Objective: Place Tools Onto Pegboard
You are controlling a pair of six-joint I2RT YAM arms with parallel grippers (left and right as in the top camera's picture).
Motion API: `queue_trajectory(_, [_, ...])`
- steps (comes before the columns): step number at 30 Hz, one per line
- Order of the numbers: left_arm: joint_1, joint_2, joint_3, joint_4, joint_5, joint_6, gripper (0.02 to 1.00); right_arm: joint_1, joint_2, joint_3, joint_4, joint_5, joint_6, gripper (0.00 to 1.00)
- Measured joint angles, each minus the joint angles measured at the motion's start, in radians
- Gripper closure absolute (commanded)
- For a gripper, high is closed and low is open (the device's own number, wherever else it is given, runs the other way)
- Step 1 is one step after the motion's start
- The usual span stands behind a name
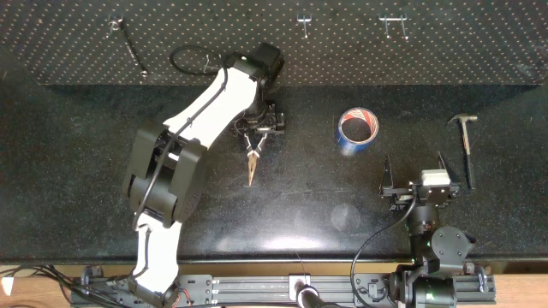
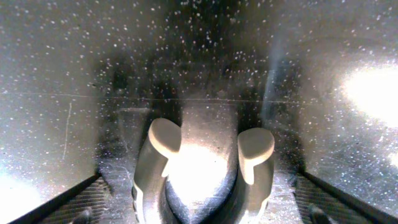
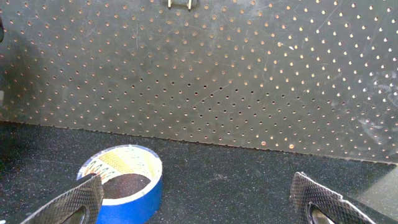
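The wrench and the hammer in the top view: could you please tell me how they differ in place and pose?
The wrench already hangs slanted on the pegboard; the hammer lies flat on the black worktop. The wrench is at the far left, the hammer at the right, beside the open right gripper. Both are slim hand tools, and neither is gripped.

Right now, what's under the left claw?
The pliers lie on the table under the left claw, handles between its open jaws. From above, the claw covers the handle ends.
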Motion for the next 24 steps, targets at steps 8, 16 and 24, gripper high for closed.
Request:
queue_trajectory(8, [-0.001, -0.014, -0.027, 0.025, -0.006, 0.000, 0.233, 0.000, 0.000, 0.000, 0.000, 0.000, 0.000, 0.014])
queue_trajectory(16, [-0.001, -0.017, -0.031, 0.024, -0.006, 0.001, 0.318, 0.000, 0.000, 0.000, 0.000, 0.000, 0.000, 0.014])
queue_trajectory(24, [-0.001, -0.025, -0.033, 0.023, -0.006, 0.000, 0.989, 0.000, 0.000, 0.000, 0.000, 0.000, 0.000, 0.014])
